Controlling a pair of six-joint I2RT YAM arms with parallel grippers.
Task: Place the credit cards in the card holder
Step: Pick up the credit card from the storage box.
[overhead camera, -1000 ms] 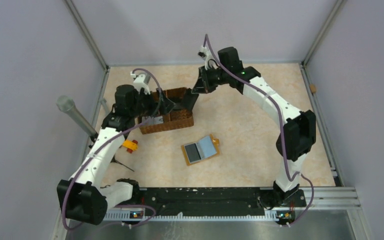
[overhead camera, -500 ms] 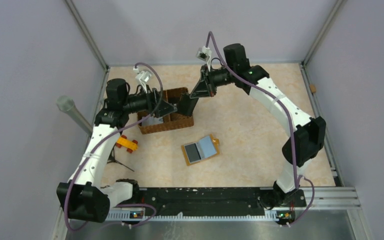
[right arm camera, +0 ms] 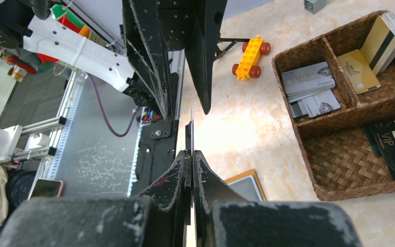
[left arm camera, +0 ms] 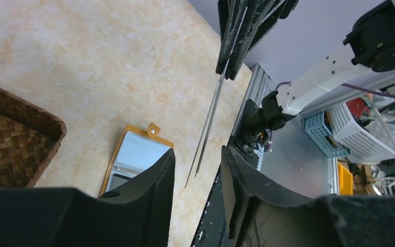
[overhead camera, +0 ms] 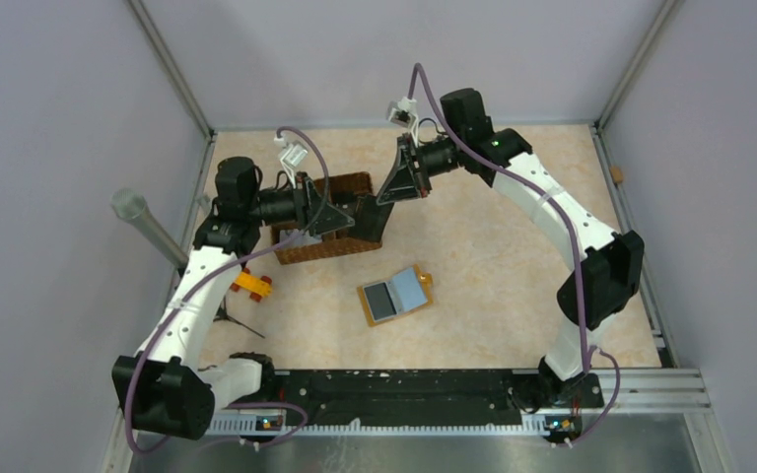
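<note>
Open mustard-orange card holder (overhead camera: 395,295), grey inside

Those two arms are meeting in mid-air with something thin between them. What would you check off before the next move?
1. Right end effector shut on the thin dark cards: ok.
2. Cards' free end lies between the left end effector's fingers: ok, only just inside.
3. Left fingers pressing the cards: not ok, gaps on both sides.
4. Single card held: not ok, two thin edges seem to show.
5. Flat mustard-orange wallet lies open on the beige table: ok.
6. Free slot inside the wallet: cannot tell.
</note>
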